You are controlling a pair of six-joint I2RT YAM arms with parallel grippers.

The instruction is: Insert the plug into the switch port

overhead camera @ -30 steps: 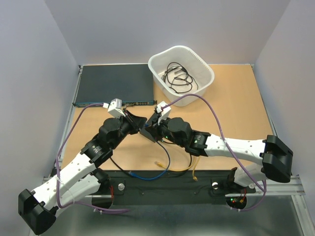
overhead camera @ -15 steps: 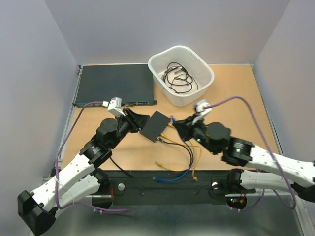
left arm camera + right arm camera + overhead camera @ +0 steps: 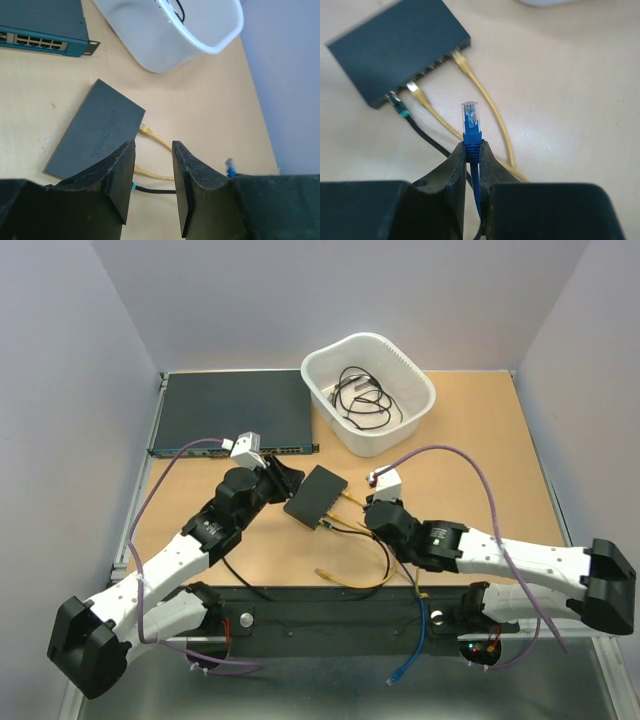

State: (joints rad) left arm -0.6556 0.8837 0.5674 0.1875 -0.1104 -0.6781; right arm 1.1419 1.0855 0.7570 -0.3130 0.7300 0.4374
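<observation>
Two right fingers (image 3: 451,172) pinch clear-tipped blue plug (image 3: 470,119) near flat matte-black box (image 3: 395,47).

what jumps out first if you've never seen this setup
The blue plug pinched in the right end effector stands out, pointing toward the black switch mid-table, where yellow cables are plugged in. Beyond it sits a white tub of black wire.

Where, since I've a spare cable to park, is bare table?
Bare table lies right of the white tub, beyond the right arm. A smaller patch sits between the rack unit and the left arm. Crowded around the small black box: its cables, the left gripper, the right gripper.
</observation>
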